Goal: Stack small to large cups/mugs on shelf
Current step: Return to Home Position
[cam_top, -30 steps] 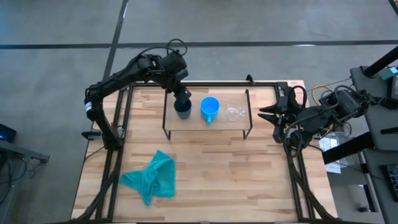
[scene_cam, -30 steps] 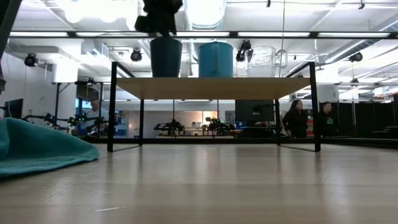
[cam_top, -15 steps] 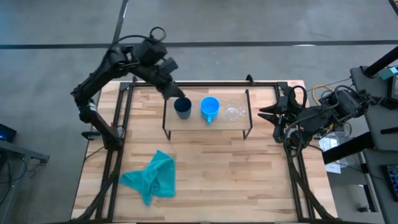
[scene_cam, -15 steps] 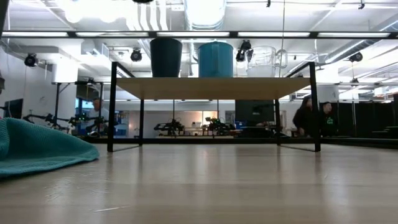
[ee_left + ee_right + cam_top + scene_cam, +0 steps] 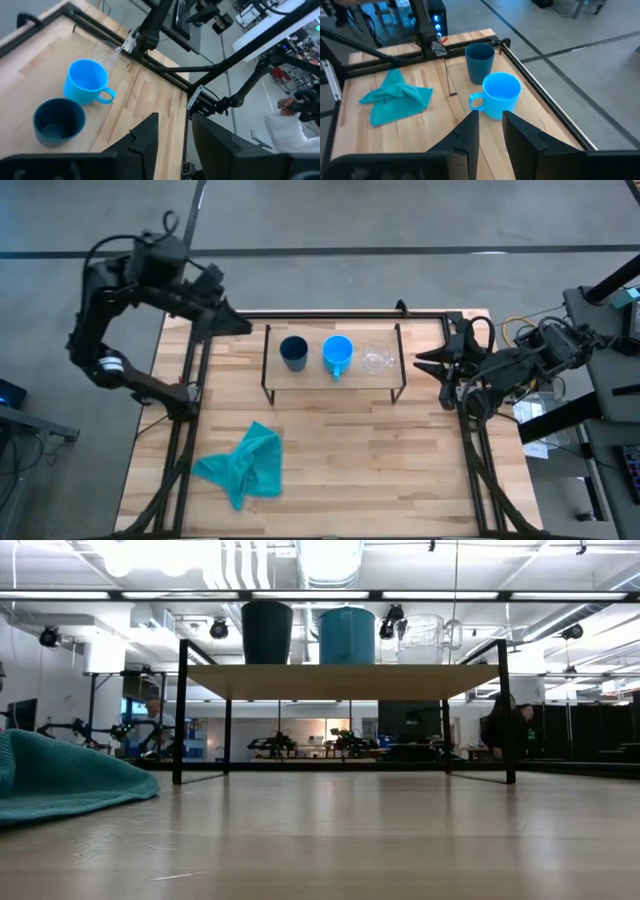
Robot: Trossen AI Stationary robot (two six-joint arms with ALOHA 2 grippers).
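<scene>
While the left tool (image 5: 238, 326) hangs above the far left corner of the desk (image 5: 350, 450), fingers slightly spread and pinching nothing, the right tool (image 5: 422, 364) hangs above the right edge, just beside the shelf (image 5: 312, 374), also a little spread and empty. Three cups stand upright on the shelf plank in a row, apart: dark teal cup (image 5: 293, 352), blue mug (image 5: 337, 353) in the middle, clear glass (image 5: 375, 360). A teal cloth (image 5: 243, 465) lies crumpled near the front left.
</scene>
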